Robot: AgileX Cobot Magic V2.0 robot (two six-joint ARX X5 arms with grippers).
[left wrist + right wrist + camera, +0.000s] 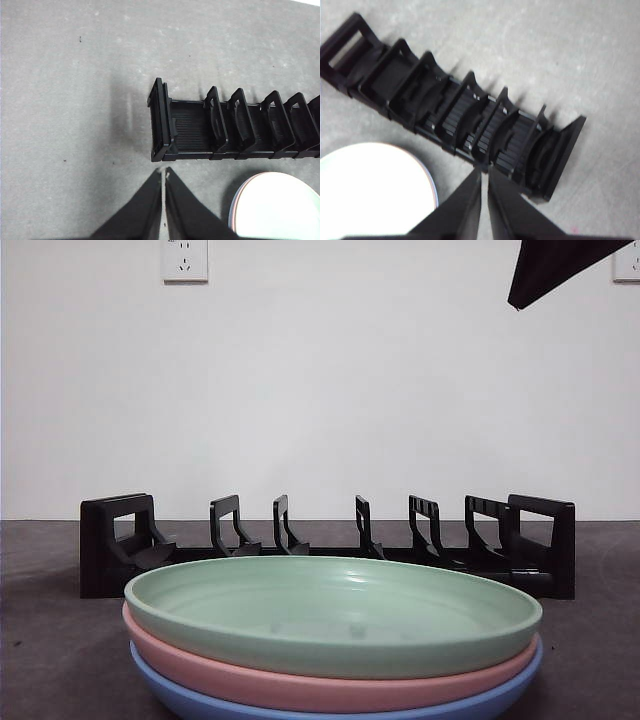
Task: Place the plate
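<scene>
We judge the task as not yet started. The three plates sit stacked on the grey bench toward its front edge: a green plate (330,610) on top, a pink plate (300,685) under it, and a blue plate (200,702) at the bottom. None of them is lifted or tilted, and no jaw touches them. Just behind the stack the black rack (330,545) stretches across the bench, and every slot we can see between its dividers stands empty.

Our left gripper (163,172) hangs above the bench near one end of the rack, its jaws pressed nearly together and holding nothing. Our right gripper (484,172) hovers over the other end of the rack, jaws likewise drawn narrow and empty. In the front view only a dark arm tip (555,268) shows at the upper right corner, well above the plates.

Everything remains to be done: one gripper has to spread its jaws, take the green plate by its rim, raise it clear of the stack, turn it upright and set it between two dividers of the rack.
</scene>
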